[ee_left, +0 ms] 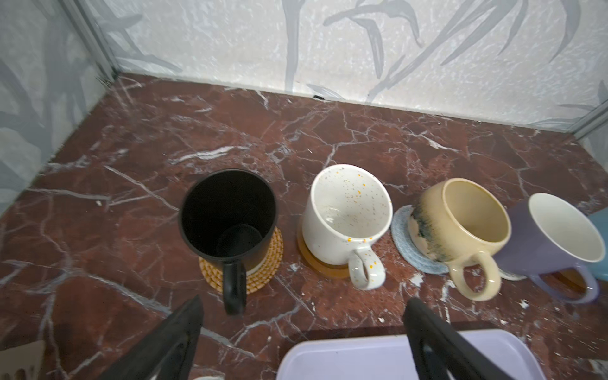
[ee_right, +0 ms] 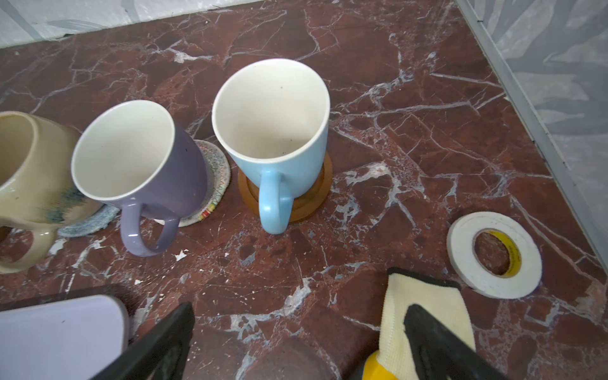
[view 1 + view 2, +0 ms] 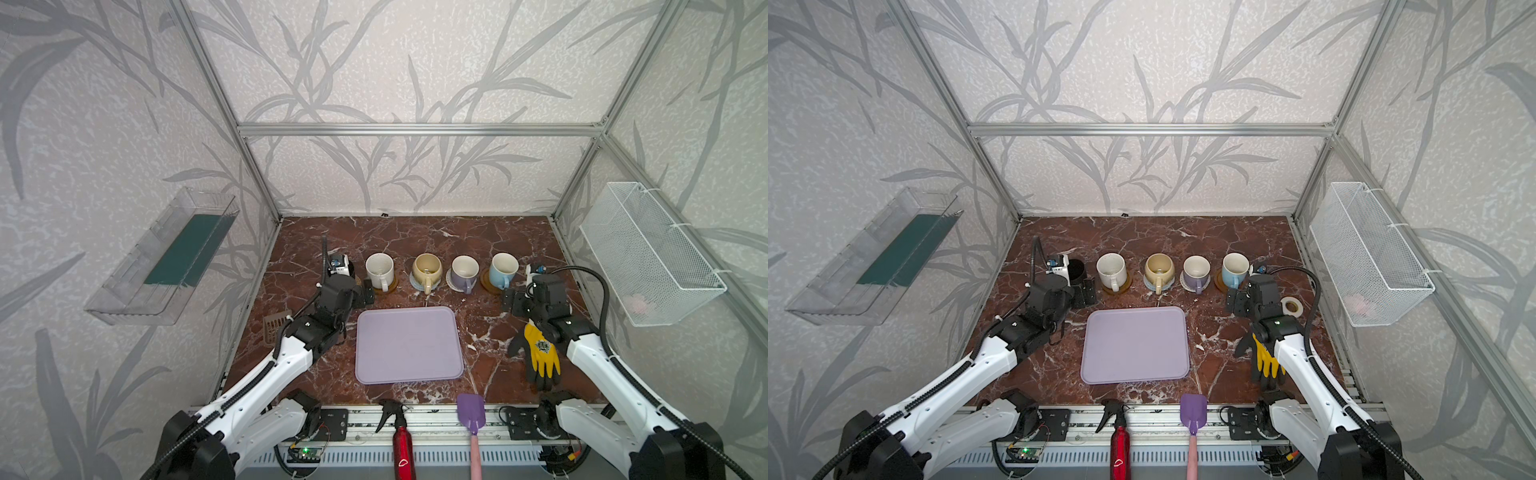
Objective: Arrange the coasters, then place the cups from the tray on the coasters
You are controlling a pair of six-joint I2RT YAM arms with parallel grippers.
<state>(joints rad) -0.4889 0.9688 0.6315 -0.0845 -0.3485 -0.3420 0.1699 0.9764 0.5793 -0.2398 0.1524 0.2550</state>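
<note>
**Left gripper.** The left gripper point(image 1: 304, 301) is released; its jaws stand wide apart and nothing is held. Just beyond it the black mug point(image 1: 227, 214) is seated on the golden rattan coaster point(image 1: 263, 273), with its handle pointing back between the jaws. Next in the row, the speckled white mug point(image 1: 345, 214) is seated on an amber-brown coaster point(image 1: 316, 263), and the cream-yellow mug point(image 1: 460, 223) on the grey-blue coaster point(image 1: 404, 243).

**Right gripper.** The right gripper point(image 2: 300, 307) is likewise released and empty. One finger lies over the yellow glove point(image 2: 424, 306), and the white tape roll point(image 2: 493, 255) is near. Ahead, the light blue mug point(image 2: 273, 131) is seated on the second amber-brown coaster point(image 2: 312, 200), and the lavender mug point(image 2: 138, 158) on the cream spiral coaster point(image 2: 217, 177).

**Tray.** The tray point(image 3: 409, 345) is bare in both top views.

**Procedure.** All placements are judged complete, so only clearance of the arms is judged to remain.
1. Each gripper should be raised before it is drawn toward the near edge.
2. The mug handles face the grippers, so no forward or sideways travel should be allowed.
3. The right gripper should be lifted straight up so that the glove is not dragged.
</note>
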